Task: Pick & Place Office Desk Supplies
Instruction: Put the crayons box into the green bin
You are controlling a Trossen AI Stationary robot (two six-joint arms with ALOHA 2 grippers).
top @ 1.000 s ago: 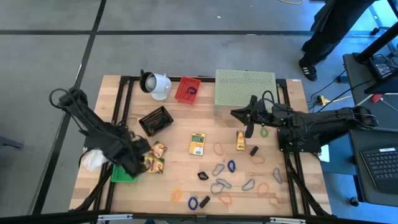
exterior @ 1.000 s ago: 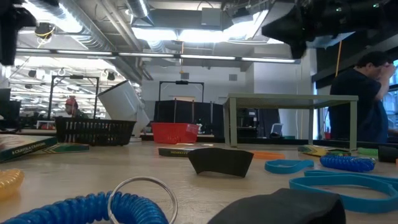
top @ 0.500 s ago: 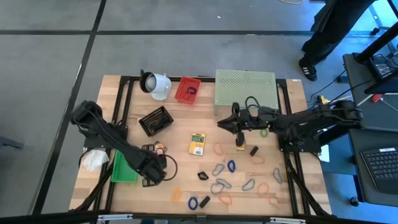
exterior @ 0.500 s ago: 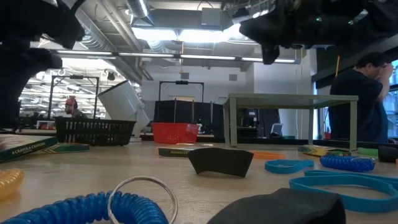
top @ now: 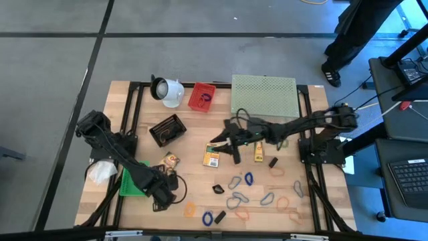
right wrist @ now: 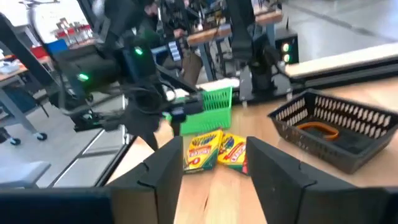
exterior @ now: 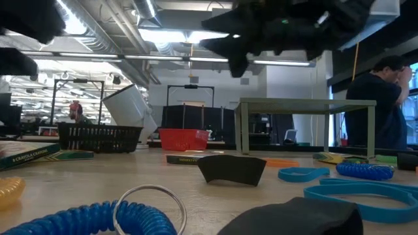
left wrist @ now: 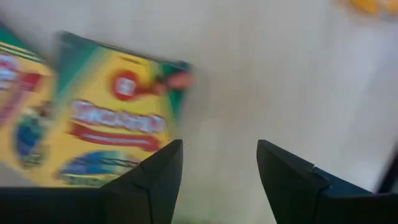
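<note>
Low view: "CRAYOLA CRAYONS" box (exterior: 29,155)

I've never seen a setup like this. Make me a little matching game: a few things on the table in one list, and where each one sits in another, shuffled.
Things:
1. red basket
2. black basket
3. green basket
4. white cup-shaped object

Places:
A. by the table's left edge, next to the left arm
B. at the far edge, between the white object and the pale green mesh stand
C. far left corner of the table
D. nearer the middle, in front of the red one

Pairs: 1-B, 2-D, 3-A, 4-C
</note>
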